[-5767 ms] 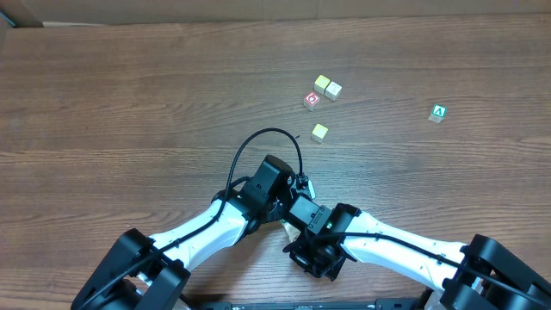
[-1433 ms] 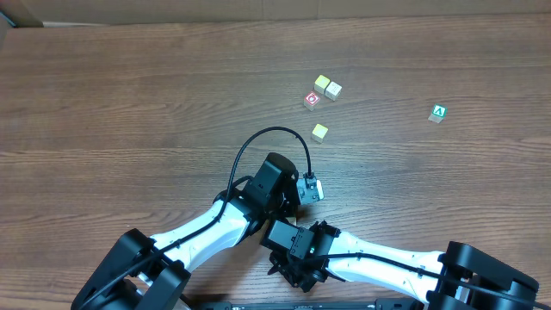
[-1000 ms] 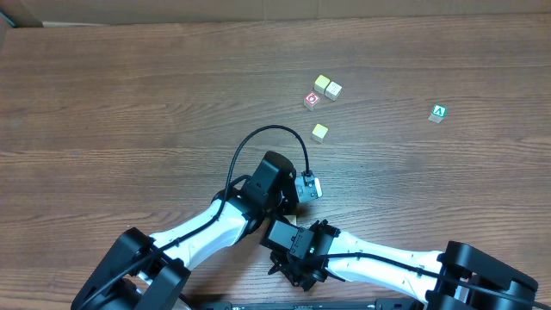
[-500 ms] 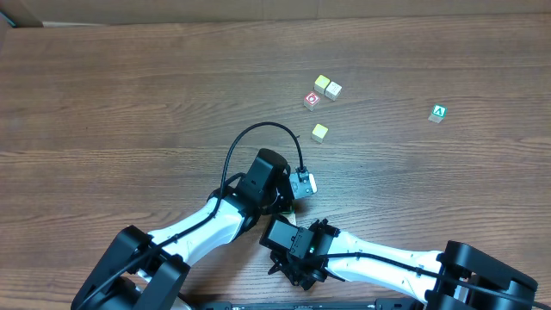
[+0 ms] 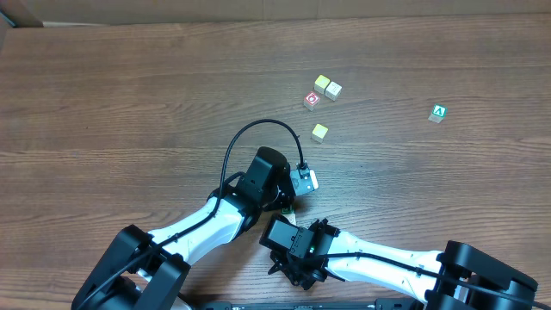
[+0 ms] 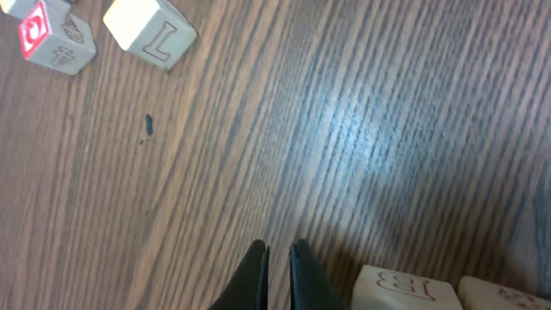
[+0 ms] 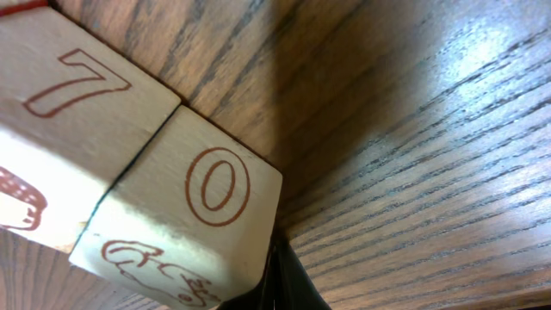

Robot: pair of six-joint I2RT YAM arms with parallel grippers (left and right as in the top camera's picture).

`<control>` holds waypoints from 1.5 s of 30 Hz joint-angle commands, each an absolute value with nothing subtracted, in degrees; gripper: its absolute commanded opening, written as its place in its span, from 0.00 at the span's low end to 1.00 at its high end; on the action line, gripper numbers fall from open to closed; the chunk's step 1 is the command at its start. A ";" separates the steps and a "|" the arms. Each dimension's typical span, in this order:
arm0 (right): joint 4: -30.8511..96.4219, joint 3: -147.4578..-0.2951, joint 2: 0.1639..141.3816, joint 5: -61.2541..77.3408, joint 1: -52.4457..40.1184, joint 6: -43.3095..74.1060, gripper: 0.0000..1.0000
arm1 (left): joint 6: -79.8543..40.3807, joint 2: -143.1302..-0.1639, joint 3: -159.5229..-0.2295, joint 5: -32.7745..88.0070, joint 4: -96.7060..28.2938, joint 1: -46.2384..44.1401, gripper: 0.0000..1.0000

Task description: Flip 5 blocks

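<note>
In the left wrist view my left gripper (image 6: 278, 258) is shut with nothing in it, low over bare wood. A pale block with a red "B" (image 6: 400, 288) lies just right of it, with another pale block (image 6: 508, 297) beyond. Farther off are a block with an "I" (image 6: 151, 30) and a red-marked block (image 6: 50, 39). The right wrist view shows my right gripper (image 7: 288, 280) shut, its tips against a pale block printed "0" (image 7: 189, 220). That block touches a block printed "7" (image 7: 69, 120). From overhead, both grippers and these near blocks are hidden under the arms.
Overhead, a red-marked cube (image 5: 312, 101), two pale-yellow cubes (image 5: 321, 83) (image 5: 333, 90) and a lone yellow-topped cube (image 5: 319, 132) lie beyond the left arm (image 5: 267, 172). A green "A" cube (image 5: 438, 113) sits far right. The right arm (image 5: 297, 245) crosses just below the left wrist.
The left wrist has shifted a little left and away from the table's front edge. The right arm has held still over the last second. The far cubes have not moved.
</note>
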State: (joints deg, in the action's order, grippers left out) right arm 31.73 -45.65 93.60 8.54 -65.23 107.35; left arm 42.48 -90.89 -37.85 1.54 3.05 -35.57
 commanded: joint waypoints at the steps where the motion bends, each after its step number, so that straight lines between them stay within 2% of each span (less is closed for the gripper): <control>1: 31.79 -46.09 94.41 6.59 -64.88 107.57 0.04 | 41.95 -91.46 -37.36 2.35 3.79 -35.16 0.04; 16: 32.03 -46.09 94.41 7.88 -64.97 106.48 0.04 | 31.68 -91.46 -37.36 -0.21 3.70 -29.58 0.04; 30: 34.79 -46.09 94.41 9.67 -70.52 106.50 0.04 | 26.70 -91.46 -37.36 -0.21 3.18 -29.58 0.04; 39: 41.32 -46.09 92.36 10.48 -71.61 106.54 0.04 | 22.68 -91.44 -37.36 -0.23 2.83 -29.58 0.04; 45: 49.76 -46.09 85.80 5.56 -71.61 106.54 0.04 | 16.75 -91.44 -37.36 -0.19 0.60 -28.91 0.04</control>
